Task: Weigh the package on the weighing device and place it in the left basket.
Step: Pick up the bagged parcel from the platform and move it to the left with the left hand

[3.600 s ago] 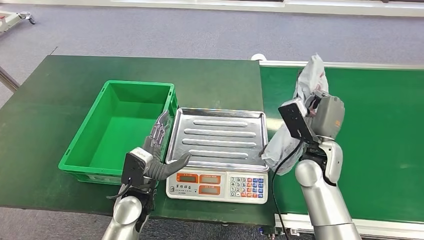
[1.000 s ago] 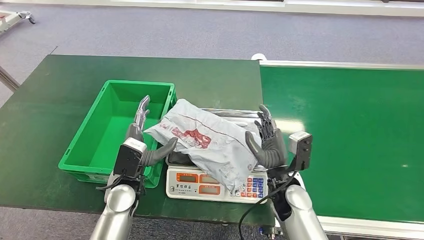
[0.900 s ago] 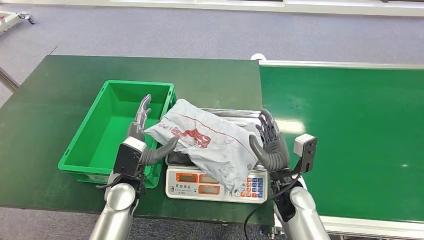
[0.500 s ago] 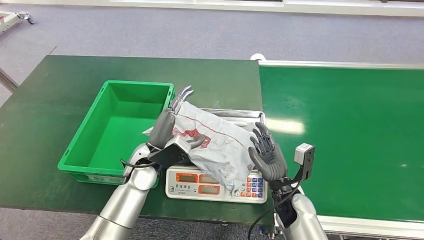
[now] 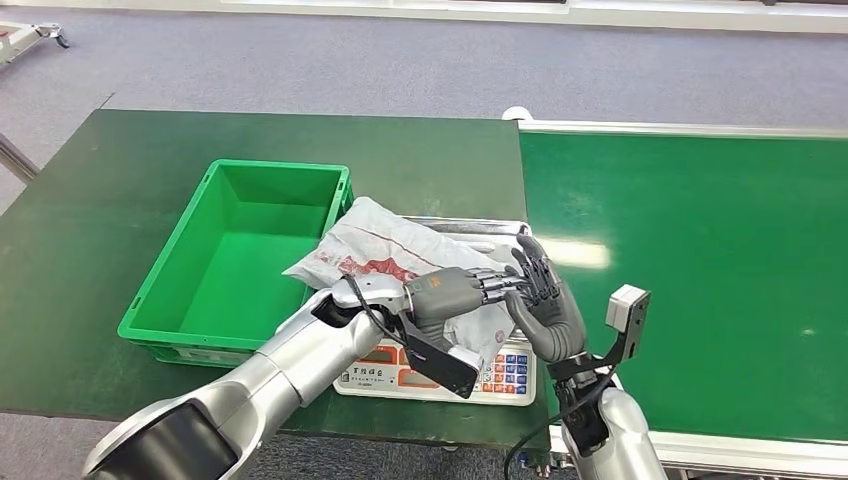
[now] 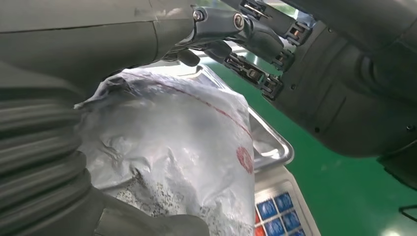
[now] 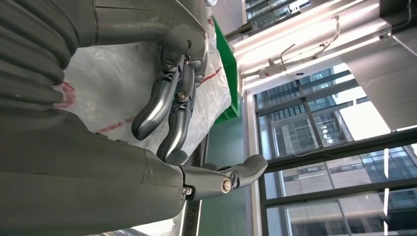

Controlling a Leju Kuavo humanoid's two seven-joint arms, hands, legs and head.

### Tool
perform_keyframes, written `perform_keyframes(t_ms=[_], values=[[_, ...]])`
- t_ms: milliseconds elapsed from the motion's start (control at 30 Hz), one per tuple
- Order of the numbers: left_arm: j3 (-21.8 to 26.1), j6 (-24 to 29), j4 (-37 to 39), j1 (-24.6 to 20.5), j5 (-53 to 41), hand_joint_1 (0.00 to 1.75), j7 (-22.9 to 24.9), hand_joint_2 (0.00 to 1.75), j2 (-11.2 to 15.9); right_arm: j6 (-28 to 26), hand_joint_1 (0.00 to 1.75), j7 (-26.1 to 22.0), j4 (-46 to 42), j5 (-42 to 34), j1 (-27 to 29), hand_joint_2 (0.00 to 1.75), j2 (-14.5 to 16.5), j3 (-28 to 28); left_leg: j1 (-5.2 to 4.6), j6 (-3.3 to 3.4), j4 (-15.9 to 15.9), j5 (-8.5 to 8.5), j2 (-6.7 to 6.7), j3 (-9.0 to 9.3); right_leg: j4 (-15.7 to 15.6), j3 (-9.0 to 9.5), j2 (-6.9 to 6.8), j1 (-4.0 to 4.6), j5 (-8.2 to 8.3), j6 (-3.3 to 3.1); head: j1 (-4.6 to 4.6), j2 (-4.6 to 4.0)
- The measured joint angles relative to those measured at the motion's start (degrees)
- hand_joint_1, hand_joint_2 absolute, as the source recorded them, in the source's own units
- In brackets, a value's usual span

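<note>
The package [image 5: 385, 255] lay on the scale [image 5: 440, 300] at frame centre for weighing, right of the basket [image 5: 240, 255], while the left hand [image 5: 455, 290] reached over it, grip hard to tell, and the right hand [image 5: 545, 310] stood open-fingered beside.

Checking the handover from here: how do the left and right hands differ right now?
The left hand lies across the package on the scale, fingers pointing to the robot's right; the right hand stands upright beside the package, palm facing it, fingers apart. Whether the left hand grips yet, I cannot tell. The two hands' fingertips nearly meet at the package's right end.
</note>
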Motion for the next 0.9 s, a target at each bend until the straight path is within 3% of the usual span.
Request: perform_keyframes(t_ms=[267, 900], values=[[-3.7, -0.4, 1.5, -1.3, 0.6, 0.00, 0.0, 1.75, 0.5, 0.1, 0.00, 0.0, -0.9, 0.1, 1.5, 1.75, -0.6, 0.0, 0.01, -0.01, 0.0, 0.01, -0.01, 0.00, 0.0, 0.01, 0.00, 0.01, 0.00, 0.00, -0.01, 0.00], [-4.8, -0.4, 2.3, -1.9, 0.6, 0.00, -0.2, 1.75, 0.6, 0.1, 0.00, 0.0, -1.1, 0.2, 1.6, 1.75, -0.9, 0.0, 0.00, -0.01, 0.0, 0.01, -0.01, -0.01, 0.0, 0.02, 0.00, 0.00, 0.00, 0.00, -0.01, 0.00]])
